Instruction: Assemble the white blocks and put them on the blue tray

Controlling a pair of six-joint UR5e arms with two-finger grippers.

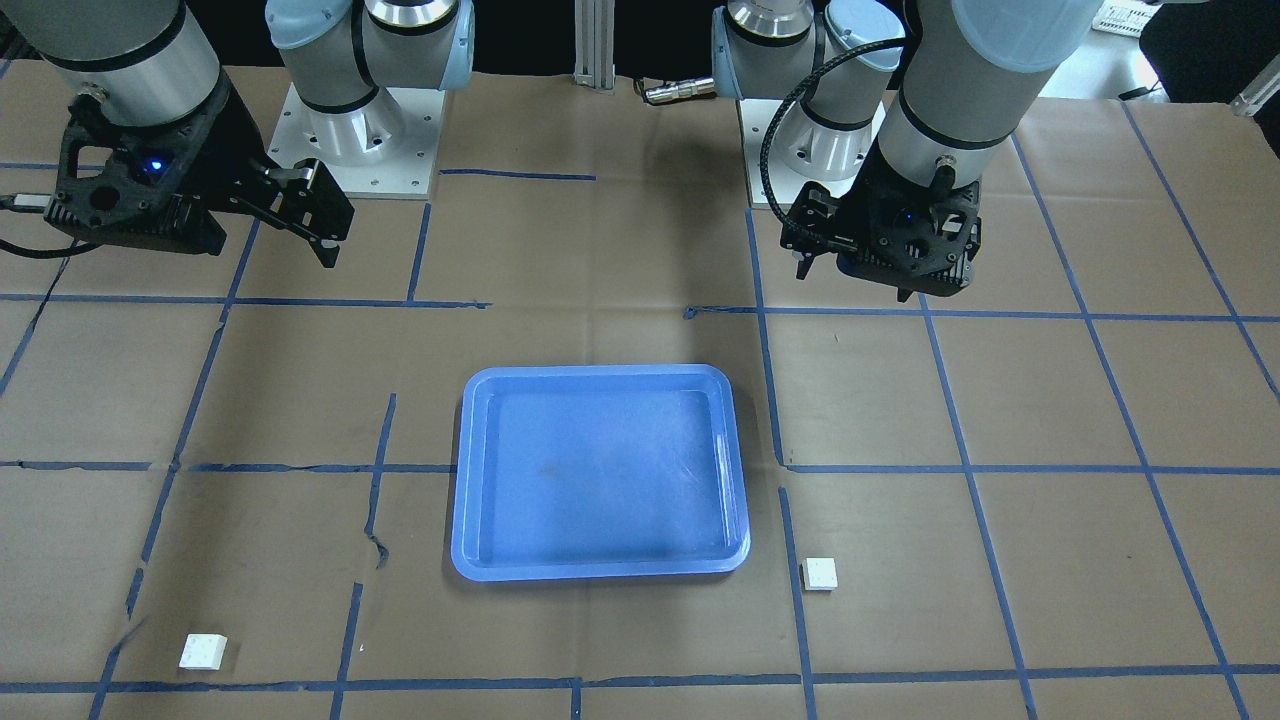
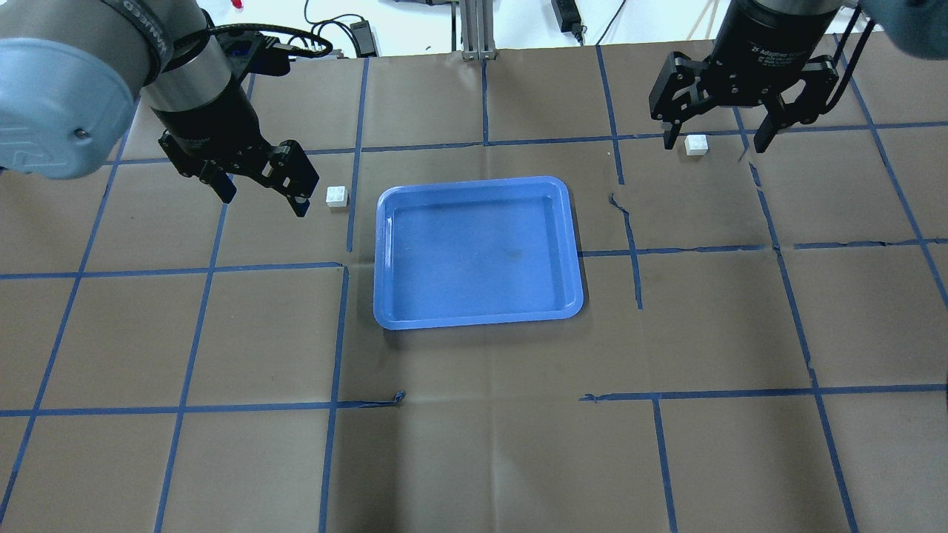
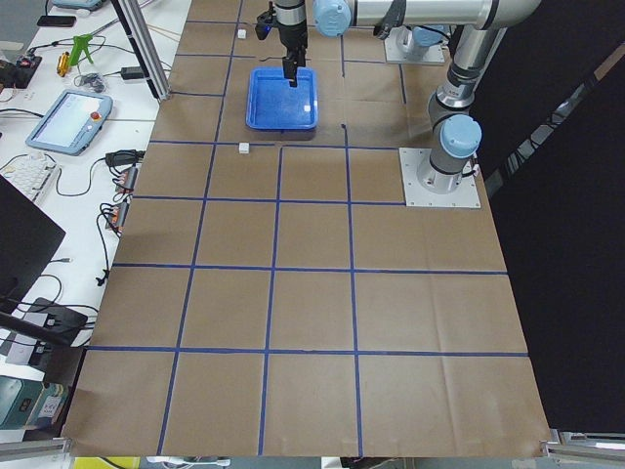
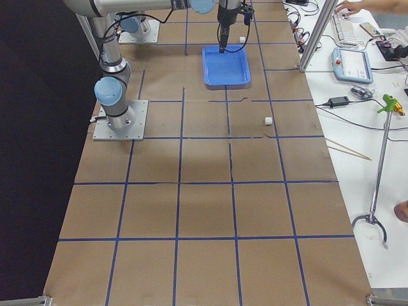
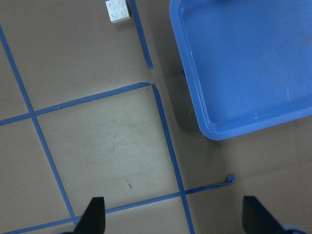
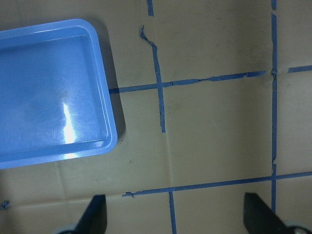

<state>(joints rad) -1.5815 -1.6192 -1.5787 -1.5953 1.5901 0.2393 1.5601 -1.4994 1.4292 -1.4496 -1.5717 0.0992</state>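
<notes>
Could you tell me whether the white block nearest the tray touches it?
Apart. The overhead view shows a blue tape line between the white block and the blue tray.

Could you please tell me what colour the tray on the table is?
The tray is a plain, glossy blue, and it shows best in the overhead exterior view.

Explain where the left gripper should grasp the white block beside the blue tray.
Take the white block by two opposite side walls, coming straight down: it lies studs up, apart from the blue tray, so the open left gripper probably fits.
</notes>
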